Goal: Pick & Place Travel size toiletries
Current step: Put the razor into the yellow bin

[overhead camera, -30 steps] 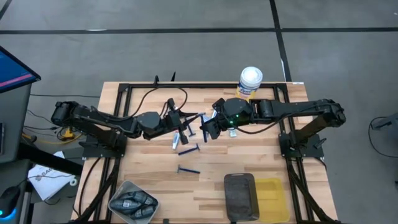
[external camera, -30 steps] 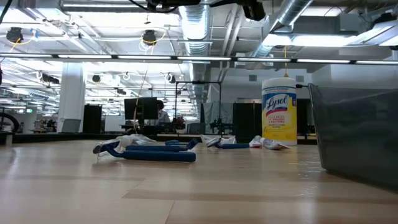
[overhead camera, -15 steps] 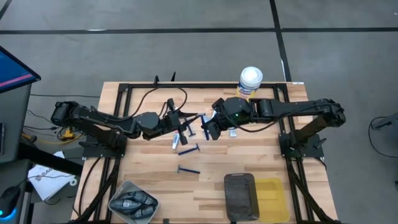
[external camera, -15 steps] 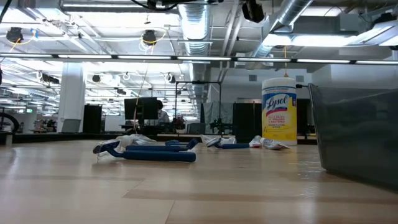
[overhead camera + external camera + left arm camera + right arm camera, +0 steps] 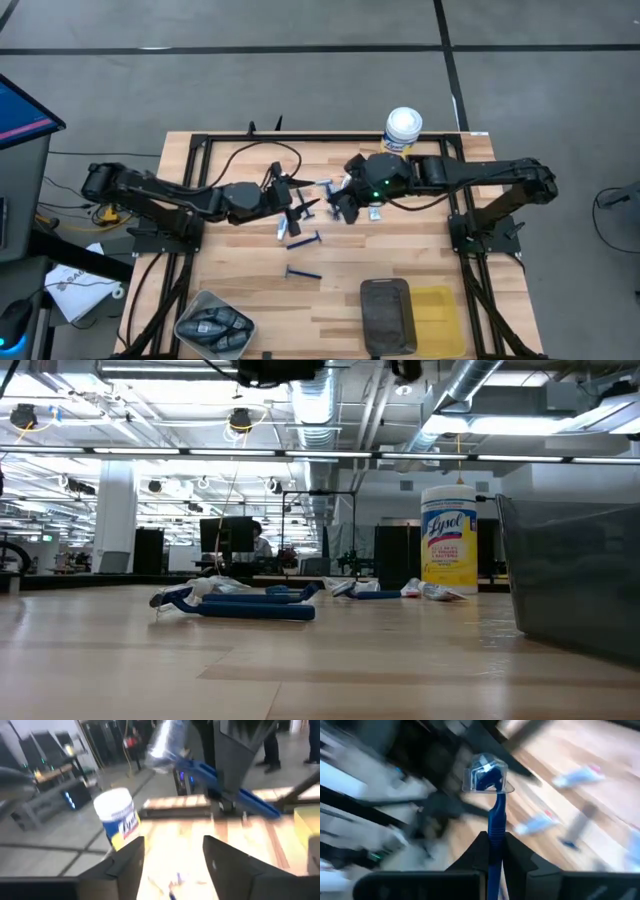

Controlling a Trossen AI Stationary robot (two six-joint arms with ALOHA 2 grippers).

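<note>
Handing over mid-air, above the middle of the table toward its back edge. Left to right: the left gripper (image 5: 297,207) has its fingers (image 5: 127,865) standing apart, nothing between them. The right gripper (image 5: 343,205) is pinched tight on the razor (image 5: 490,795), gripping around the middle of the handle, head pointing away from the wrist. To do this step well I'd judge: keep the right grip firm, clear the left arm without clipping the handle, then carry level to the drop spot. The razor is slim, dark blue, with a clear cap over the head. More razors (image 5: 303,241) and small white tubes (image 5: 283,228) lie loose mid-table. Tray (image 5: 212,322) sits at the front left corner, yellow canister (image 5: 402,130) by the back edge.
</note>
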